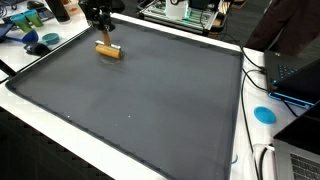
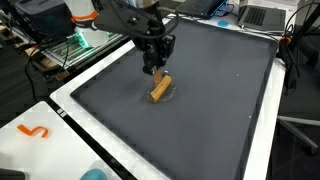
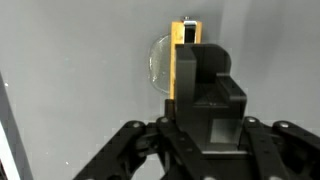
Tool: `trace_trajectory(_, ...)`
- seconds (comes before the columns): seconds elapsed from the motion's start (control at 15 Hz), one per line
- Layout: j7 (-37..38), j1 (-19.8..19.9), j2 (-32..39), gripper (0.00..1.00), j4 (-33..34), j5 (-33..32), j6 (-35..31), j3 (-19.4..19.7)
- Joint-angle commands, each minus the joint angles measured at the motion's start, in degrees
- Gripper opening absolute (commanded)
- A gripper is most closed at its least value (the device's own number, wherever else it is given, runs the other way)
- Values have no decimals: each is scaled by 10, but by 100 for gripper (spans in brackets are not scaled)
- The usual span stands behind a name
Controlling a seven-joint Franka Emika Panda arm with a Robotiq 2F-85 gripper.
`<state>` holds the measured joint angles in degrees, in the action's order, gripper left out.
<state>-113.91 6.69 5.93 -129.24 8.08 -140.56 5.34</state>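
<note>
Tan wooden roller with a handle [image 2: 160,89] is lying on dark grey mat [image 2: 225,115], partly over clear round disc [image 3: 158,62]. Black Robotiq gripper [image 2: 155,67] is holding it by the handle; can't tell how wide the jaws are standing. Risk: the roller tilting or twisting in the fingers.

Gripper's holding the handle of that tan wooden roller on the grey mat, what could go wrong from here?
The black gripper holds the tan wooden roller by its handle, so an off-centre grasp might tilt it. A clear round disc shows at the roller's edge and could get dragged along.
</note>
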Motion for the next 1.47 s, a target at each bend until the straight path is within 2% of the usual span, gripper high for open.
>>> trace_trajectory(0.0, -10, 6, 36, 24, 3, 8, -25, -9)
trace_trajectory(0.87, -27, 15, 65, 24, 35, 48, -27, -19)
trace_trajectory(1.4, -28, 17, 81, 24, 55, 47, -26, -25)
